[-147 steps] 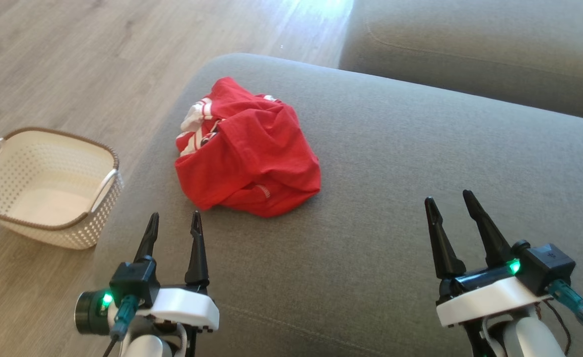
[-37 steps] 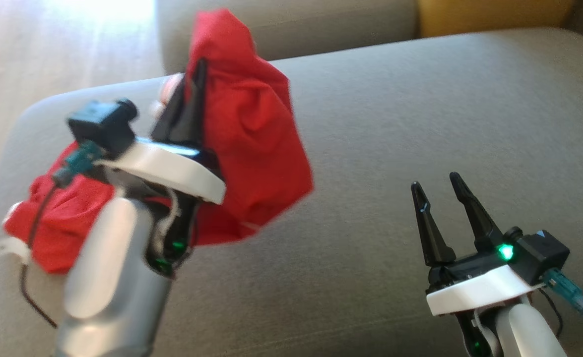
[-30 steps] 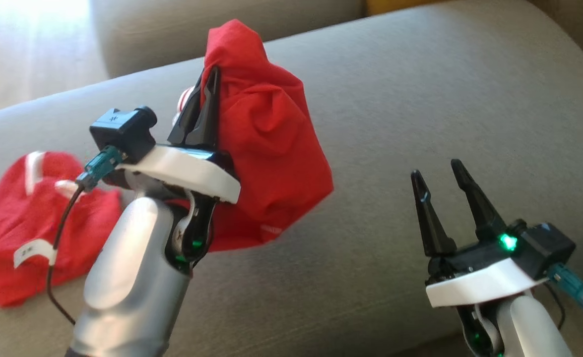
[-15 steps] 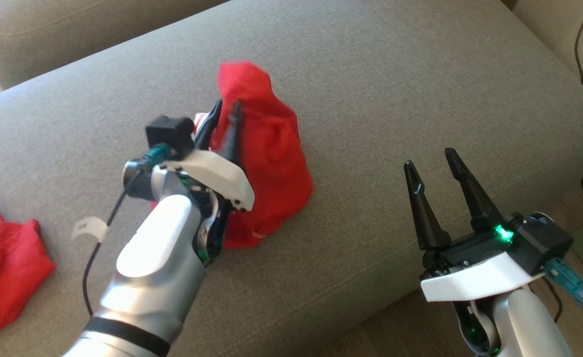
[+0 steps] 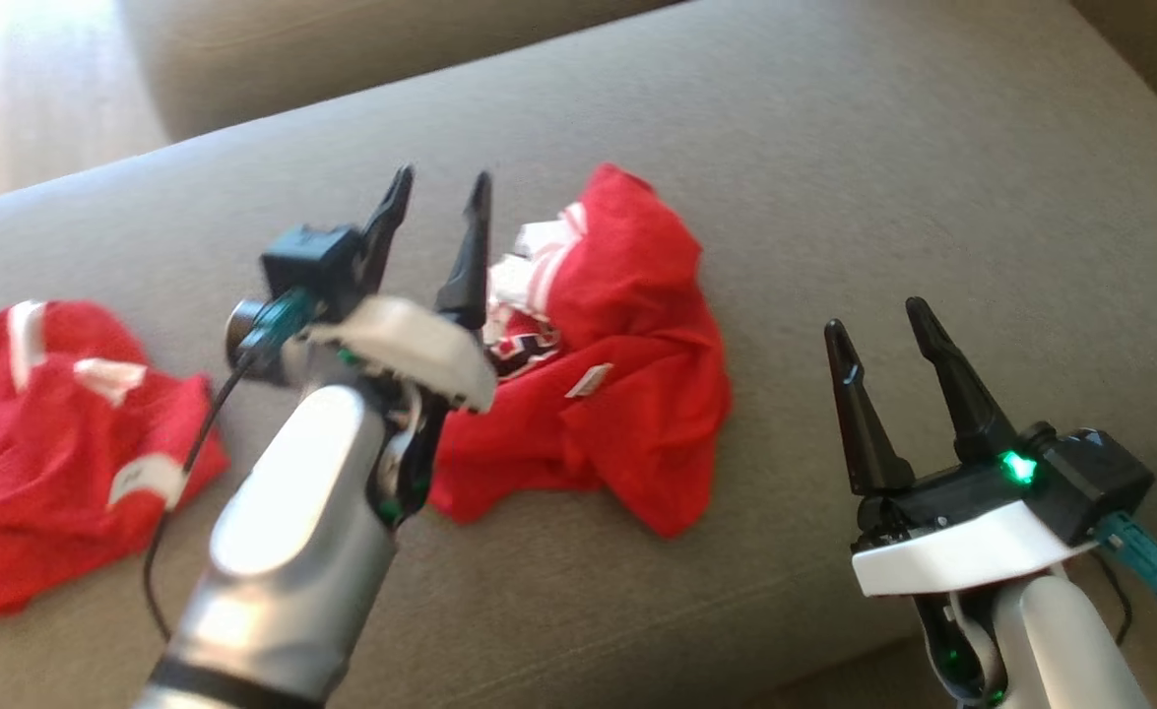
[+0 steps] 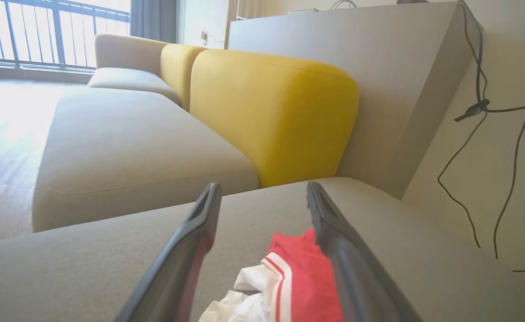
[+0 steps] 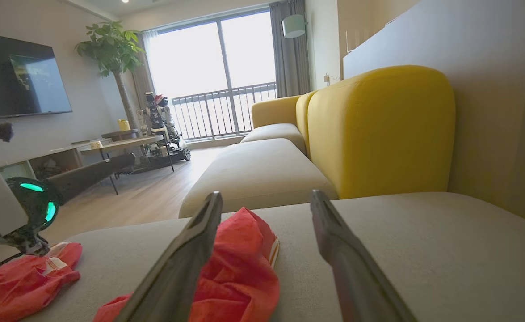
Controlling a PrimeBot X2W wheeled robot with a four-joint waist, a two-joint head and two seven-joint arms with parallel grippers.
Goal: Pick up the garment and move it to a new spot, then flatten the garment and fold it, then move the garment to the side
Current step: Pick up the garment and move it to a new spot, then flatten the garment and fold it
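Clothing lies at the far left of the grey sofa cushion (image 5: 834,148): a second red piece (image 5: 46,463), bunched up and well apart from the work. Next comes the left gripper (image 5: 438,192), held above the cushion on a forearm that slants up from the lower left. Its two dark fingers are spread wide and point away from the robot with nothing between them. Just to its right, partly hidden behind the wrist, the garment (image 5: 627,394) rests near the middle of the cushion as a crumpled red heap, with white striped trim and a label showing. So the pick-up and the shift to a new spot look done to me; flattening, folding and setting it aside are all left. Further right, the right gripper (image 5: 875,325) hangs well above the cushion near its front edge, fingers likewise parted and empty, tilted up and a little leftward, near the heap but not touching it.
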